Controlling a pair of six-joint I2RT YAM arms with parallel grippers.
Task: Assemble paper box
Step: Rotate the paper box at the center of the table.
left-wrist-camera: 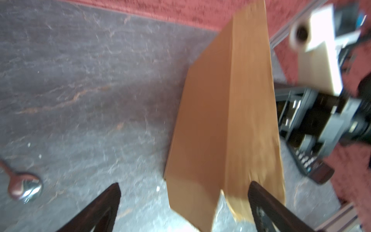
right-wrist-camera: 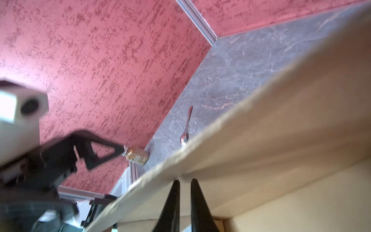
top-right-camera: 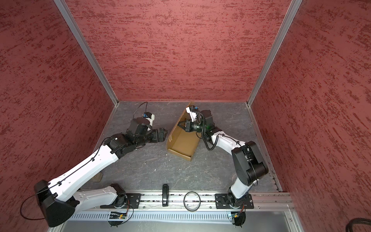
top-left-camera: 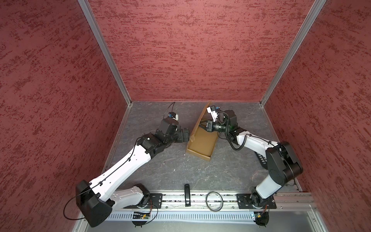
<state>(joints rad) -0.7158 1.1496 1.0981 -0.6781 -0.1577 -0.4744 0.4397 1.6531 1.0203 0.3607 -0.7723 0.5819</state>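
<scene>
**Paper box half-formed, one hand inside it, the other wide open outside**

Red textured walls (top-left-camera: pixel 190 50) close in a grey marbled counter (top-left-camera: pixel 170 172) on three sides. Two white-and-black arms reach across it: the left arm (top-left-camera: pixel 128 160) low and long, the right arm (top-left-camera: pixel 281 160) bent at the elbow. Between their wrists is the paper box (top-left-camera: pixel 202 142) (top-right-camera: pixel 183 144), seen in both top views toward the far middle of the counter and skewed to its edges. It is a tan cardboard tray with its base flat on the counter. A low end wall is raised at the near end, and a much taller panel stands along the long side that faces the left arm.

The left hand (top-left-camera: pixel 186 135) (left-wrist-camera: pixel 184 183) is just outside that tall panel, by the box's near corner. Its fingers are spread wide and grip nothing. The left wrist view is too blurred to tell whether a finger touches the cardboard.

The right hand (top-left-camera: pixel 202 127) (right-wrist-camera: pixel 185 181) reaches in over the tray from the opposite side. Its fingers are drawn almost together, with only a thin slit between them. The tips are up against the inner face of the tall panel near its top edge, and nothing is visibly pinched.

A black remote (top-left-camera: pixel 260 159) lies under the right arm. Beyond the tall panel, the right wrist view shows a small spice jar (right-wrist-camera: pixel 137 157) lying by the wall and a metal spoon (right-wrist-camera: pixel 185 128) on the counter.
</scene>
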